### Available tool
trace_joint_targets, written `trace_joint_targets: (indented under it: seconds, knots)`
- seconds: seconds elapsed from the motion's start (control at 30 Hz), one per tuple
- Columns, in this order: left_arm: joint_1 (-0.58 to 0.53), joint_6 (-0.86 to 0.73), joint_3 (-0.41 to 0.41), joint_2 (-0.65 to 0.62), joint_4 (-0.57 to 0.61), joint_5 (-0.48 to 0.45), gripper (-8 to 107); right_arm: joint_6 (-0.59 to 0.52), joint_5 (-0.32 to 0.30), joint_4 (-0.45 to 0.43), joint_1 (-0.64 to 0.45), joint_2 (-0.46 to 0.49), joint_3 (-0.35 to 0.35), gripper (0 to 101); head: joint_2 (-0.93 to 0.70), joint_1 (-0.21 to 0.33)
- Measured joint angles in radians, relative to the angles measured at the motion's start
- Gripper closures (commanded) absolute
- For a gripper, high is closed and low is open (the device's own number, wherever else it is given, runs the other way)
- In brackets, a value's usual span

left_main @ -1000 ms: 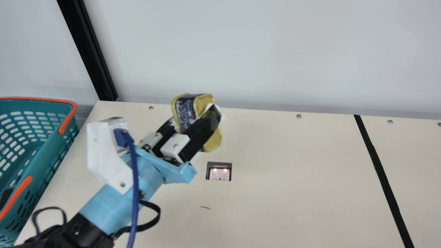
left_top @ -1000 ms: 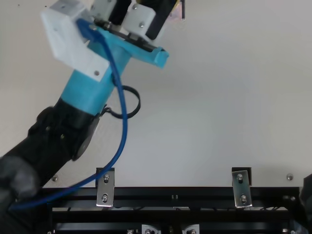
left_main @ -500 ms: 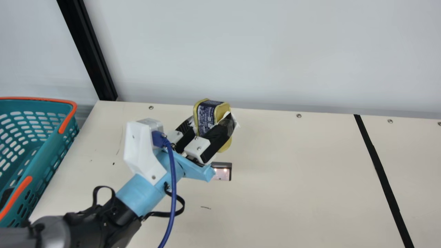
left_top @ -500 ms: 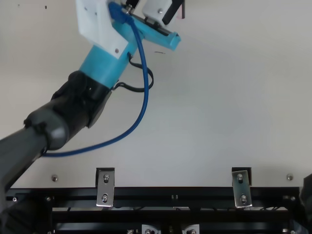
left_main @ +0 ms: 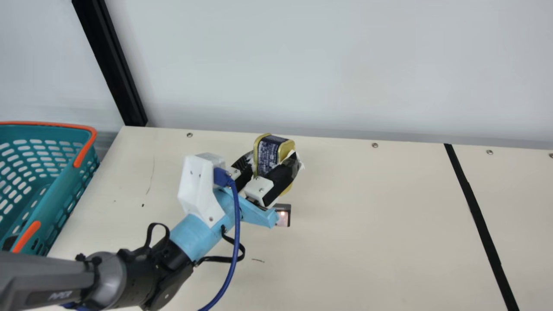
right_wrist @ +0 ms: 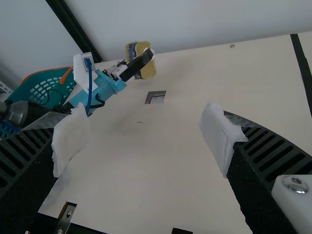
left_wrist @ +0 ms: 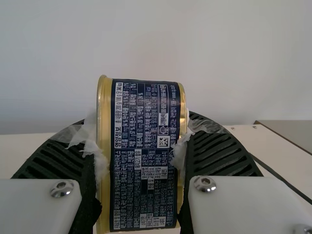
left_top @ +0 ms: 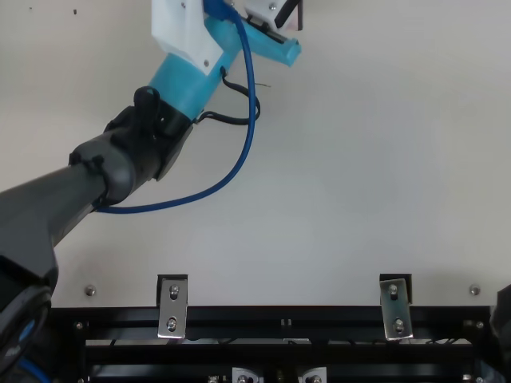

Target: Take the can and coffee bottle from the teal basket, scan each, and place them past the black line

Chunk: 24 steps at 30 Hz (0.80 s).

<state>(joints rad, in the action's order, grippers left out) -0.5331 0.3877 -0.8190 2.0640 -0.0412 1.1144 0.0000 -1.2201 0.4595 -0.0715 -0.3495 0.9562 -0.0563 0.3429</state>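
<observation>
We find the left gripper (left_main: 274, 160) closed on the can (left_main: 268, 156), a navy-and-gold tin with rounded corners, its sides pressed between the two ribbed fingers. In the left wrist view, we note its printed side facing the camera. The can is held raised off the cream table (left_main: 367, 246), left of the black line (left_main: 475, 207). The light-blue mount of the left arm partly covers the scanner (left_main: 284, 216), whose lit window is set in the table. We observe the right gripper (right_wrist: 145, 139) standing wide open, with white padding taped at both fingertips. The teal basket (left_main: 54, 201) with orange handles sits at the far left. We record part of a dark item (left_main: 8, 243) inside it, but cannot identify it.
</observation>
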Motion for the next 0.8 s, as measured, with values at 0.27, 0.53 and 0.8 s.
trace_joint_targets:
  seconds: [0.27, 0.53, 0.8]
  knots:
    - [0.018, -0.029, -0.023, 0.006, -0.007, -0.043, 89, 0.0, 0.0, 0.0, 0.0, 0.0, 0.0, 0, 0.0, 0.0]
    - [0.043, -0.006, -0.071, -0.114, -0.06, -0.141, 89, 0.0, 0.0, 0.0, 0.0, 0.0, 0.0, 0, 0.0, 0.0]
    - [0.126, 0.1, -0.183, -0.334, -0.256, -0.365, 89, 0.0, 0.0, 0.0, 0.0, 0.0, 0.0, 0, 0.0, 0.0]
